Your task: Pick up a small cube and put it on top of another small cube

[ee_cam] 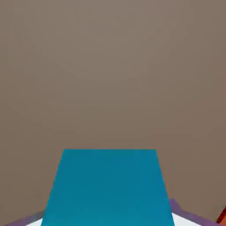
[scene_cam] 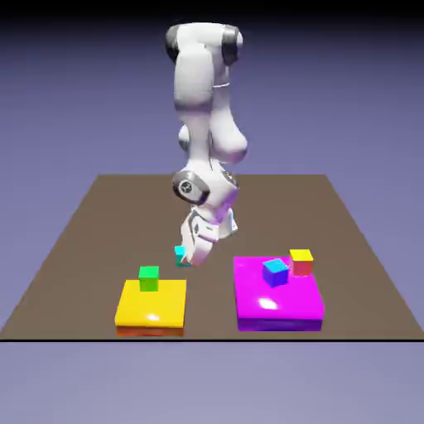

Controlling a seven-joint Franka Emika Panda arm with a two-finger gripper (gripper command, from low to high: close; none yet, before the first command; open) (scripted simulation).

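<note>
Cyan cube (scene_cam: 180,256) sits pinched in the gripper (ee_cam: 108,220), bottom middle of the hand view — a weak grip could let it slip during lifting.

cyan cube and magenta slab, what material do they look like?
Cyan cube: probably smooth plastic or painted, judging by its even, grainless color in the hand view; could be purely a rendered color. Magenta slab: glossy, likely plastic or lacquered, given the white highlight on top; base material unclear.
</note>
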